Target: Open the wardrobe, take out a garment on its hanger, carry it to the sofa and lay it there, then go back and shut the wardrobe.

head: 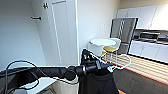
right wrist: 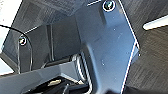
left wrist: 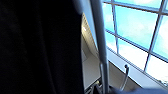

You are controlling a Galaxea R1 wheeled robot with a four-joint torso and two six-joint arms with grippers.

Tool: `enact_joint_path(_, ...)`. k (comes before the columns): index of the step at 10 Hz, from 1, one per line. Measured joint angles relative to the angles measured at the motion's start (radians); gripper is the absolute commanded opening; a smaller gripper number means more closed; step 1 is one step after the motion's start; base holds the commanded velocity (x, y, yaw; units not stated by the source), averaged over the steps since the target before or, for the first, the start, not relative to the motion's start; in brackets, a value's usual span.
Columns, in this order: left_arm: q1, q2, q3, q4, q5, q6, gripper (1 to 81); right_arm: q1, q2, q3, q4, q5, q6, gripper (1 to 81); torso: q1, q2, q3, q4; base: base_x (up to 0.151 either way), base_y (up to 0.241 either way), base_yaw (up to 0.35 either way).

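The black garment (head: 98, 82) hangs limp from the white hanger (head: 119, 62), low in the middle of the head view, near the robot. The left gripper (head: 103, 66) is clenched on the hanger, at the end of the left arm (head: 50, 72) that reaches in from the left. In the left wrist view the dark cloth (left wrist: 37, 47) lies just beside a white hanger bar (left wrist: 100, 42), with a window (left wrist: 135, 27) behind. Far right stand a round white table (head: 103, 42), a refrigerator (head: 123, 31) and kitchen cabinets (head: 147, 48). A white door (head: 62, 32) stands left. Whether the right gripper is clenched or released, I cannot tell.
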Motion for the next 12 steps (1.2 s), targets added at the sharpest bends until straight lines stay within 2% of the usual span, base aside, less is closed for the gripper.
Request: enact_joint_path(12,0.0,0.008,-0.001,0.002,0.006,0.0,1.0,-0.003,0.0,0.0,0.0,-0.001,0.0,81.1,0.0,0.0,0.0,0.0,0.0,0.0,-0.277)
